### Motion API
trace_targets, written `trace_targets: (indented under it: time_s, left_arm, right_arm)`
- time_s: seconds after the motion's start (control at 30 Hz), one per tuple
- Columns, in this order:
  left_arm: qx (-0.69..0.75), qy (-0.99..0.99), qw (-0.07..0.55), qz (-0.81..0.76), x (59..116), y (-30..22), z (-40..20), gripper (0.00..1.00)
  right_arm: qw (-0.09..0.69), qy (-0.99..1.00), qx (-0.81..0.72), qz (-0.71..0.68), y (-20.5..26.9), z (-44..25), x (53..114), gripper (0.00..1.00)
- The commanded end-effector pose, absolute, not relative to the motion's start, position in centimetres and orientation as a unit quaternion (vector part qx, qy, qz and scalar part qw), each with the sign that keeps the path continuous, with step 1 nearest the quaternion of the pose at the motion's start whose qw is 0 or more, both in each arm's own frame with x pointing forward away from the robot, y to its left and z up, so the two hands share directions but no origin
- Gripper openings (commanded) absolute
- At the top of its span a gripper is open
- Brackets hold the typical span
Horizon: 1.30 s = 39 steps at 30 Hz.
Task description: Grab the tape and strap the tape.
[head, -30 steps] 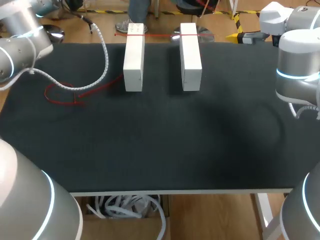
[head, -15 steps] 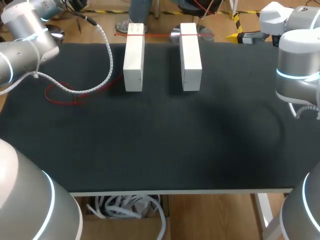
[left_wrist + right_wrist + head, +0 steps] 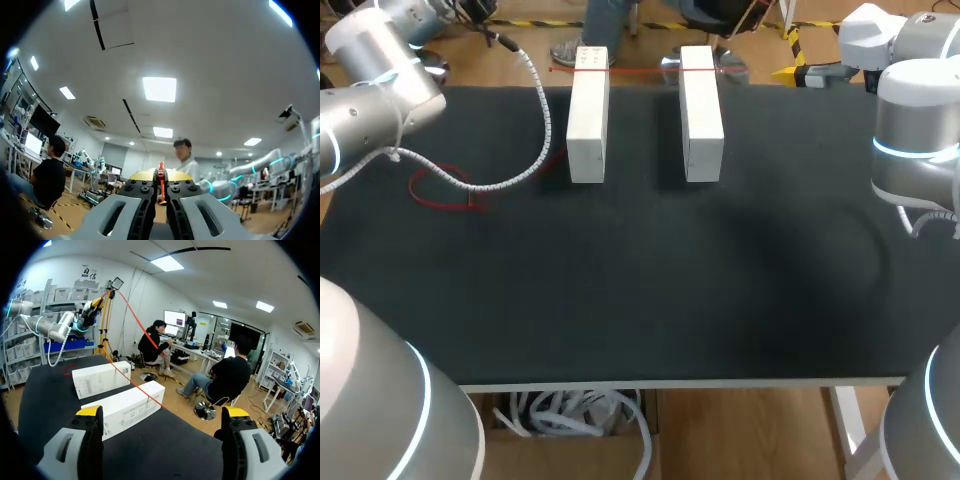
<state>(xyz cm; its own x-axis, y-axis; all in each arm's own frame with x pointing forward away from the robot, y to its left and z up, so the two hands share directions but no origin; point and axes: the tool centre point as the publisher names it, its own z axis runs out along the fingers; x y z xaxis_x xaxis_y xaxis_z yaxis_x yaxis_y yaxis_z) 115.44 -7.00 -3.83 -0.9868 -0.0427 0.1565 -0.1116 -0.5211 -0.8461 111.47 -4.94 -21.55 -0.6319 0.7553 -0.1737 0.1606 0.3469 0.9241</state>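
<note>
The left tool (image 3: 160, 176) is pinched narrow on the red tape (image 3: 640, 70). From there the tape arcs through the air to a free end, apart from the red strip that runs in a straight line across the far ends of the two white boxes (image 3: 588, 110), crosswise to their long axes, and a slack loop (image 3: 440, 190) lies on the surface (image 3: 620, 280) near the left arm (image 3: 370, 70). The right tool (image 3: 162, 411) stands wide open and empty, with the box-crossing strip ahead of it, so I judge the right arm (image 3: 910, 120) better placed to take that end.

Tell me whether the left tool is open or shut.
Shut on the red tape: the left tool's yellow tips meet with the tape pinched between them.
</note>
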Motion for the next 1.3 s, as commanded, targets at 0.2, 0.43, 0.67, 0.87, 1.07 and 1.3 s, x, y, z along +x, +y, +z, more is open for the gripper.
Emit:
trace_targets:
  time_s: [0.2,0.43,0.67,0.87,1.07,1.3]
  left_arm:
    - [0.105,-0.484,-0.016,0.868,114.16,-7.13,-3.54,0.0]
    - [0.096,-0.484,-0.018,0.87,114.04,-7.16,-3.54,0.0]
    - [0.096,-0.484,-0.018,0.87,114.04,-7.16,-3.54,0.0]
    - [0.096,-0.484,-0.018,0.87,114.04,-7.16,-3.54,0.0]
    - [0.096,-0.484,-0.018,0.87,114.04,-7.16,-3.54,0.0]
    - [0.096,-0.484,-0.018,0.87,114.04,-7.16,-3.54,0.0]
  right_arm:
    - [0.306,0.761,0.3,0.486,-4.97,-21.56,111.42,1.0]
    - [0.306,0.761,0.3,0.486,-4.97,-21.56,111.42,1.0]
    - [0.306,0.761,0.3,0.486,-4.97,-21.56,111.42,1.0]
    - [0.306,0.761,0.3,0.486,-4.97,-21.56,111.42,1.0]
    - [0.306,0.761,0.3,0.486,-4.97,-21.56,111.42,1.0]
    - [0.302,0.744,0.311,0.508,-4.78,-21.42,111.5,1.0]
